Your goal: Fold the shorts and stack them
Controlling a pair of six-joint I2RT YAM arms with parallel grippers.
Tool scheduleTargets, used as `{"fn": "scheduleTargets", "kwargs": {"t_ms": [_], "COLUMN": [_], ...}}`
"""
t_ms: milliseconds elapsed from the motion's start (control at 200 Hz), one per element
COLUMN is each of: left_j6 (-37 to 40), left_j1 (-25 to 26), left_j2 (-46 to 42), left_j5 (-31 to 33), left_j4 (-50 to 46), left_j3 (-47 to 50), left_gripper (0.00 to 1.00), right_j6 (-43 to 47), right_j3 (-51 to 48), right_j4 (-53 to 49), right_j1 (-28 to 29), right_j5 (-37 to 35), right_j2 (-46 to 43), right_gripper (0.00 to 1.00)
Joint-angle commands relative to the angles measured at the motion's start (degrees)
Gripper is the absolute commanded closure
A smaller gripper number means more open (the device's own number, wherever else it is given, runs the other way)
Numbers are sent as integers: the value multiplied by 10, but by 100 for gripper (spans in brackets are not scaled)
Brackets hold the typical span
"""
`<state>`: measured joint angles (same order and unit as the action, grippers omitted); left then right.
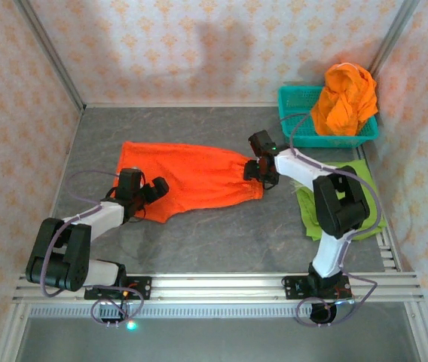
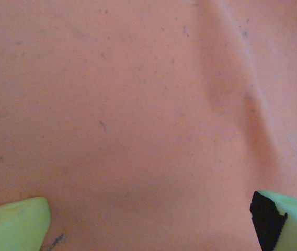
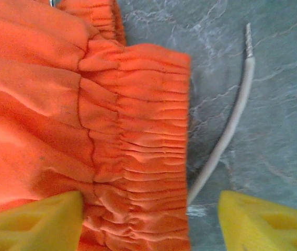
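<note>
Nearest, the left gripper (image 1: 154,188) hangs wide open and empty over the near edge of the orange shorts (image 1: 191,175), which lie flat mid-table. Further back, the right gripper (image 3: 148,209) straddles their gathered waistband (image 3: 138,157), fingers apart, clamping nothing. Lime green shorts (image 1: 363,172) lie under that arm, and a heap of orange shorts (image 1: 343,98) fills the far teal basket (image 1: 293,96).

Orange shorts (image 3: 49,115) soft matt cloth, gathered waist; table (image 3: 284,115) smooth marbled grey; basket (image 1: 327,141) teal plastic.
</note>
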<state>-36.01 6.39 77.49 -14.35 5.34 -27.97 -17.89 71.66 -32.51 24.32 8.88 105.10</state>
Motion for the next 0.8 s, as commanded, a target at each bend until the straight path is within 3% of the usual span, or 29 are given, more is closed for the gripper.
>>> {"fn": "scheduleTargets", "kwargs": {"t_ms": [0,335,631,796], "left_j6": [5,5,3,-5], "left_j1": [-2,-1,-1,-1], "left_j2": [-2,4,1,-47], "left_j5": [16,17,15,5], "left_j4": [-52,-45,-47,-61], "left_j3": [19,21,20,11], "left_gripper": [0,0,0,0], "right_j6": [-19,-41,-40,-24], "right_j3": [19,7,16,24], "right_j4": [7,39,30,12], "right_j1": [-2,-2,-2,-2], "right_j5": [24,69,43,10], "right_j2": [14,53,84,78], "right_gripper": [36,39,78,90]}}
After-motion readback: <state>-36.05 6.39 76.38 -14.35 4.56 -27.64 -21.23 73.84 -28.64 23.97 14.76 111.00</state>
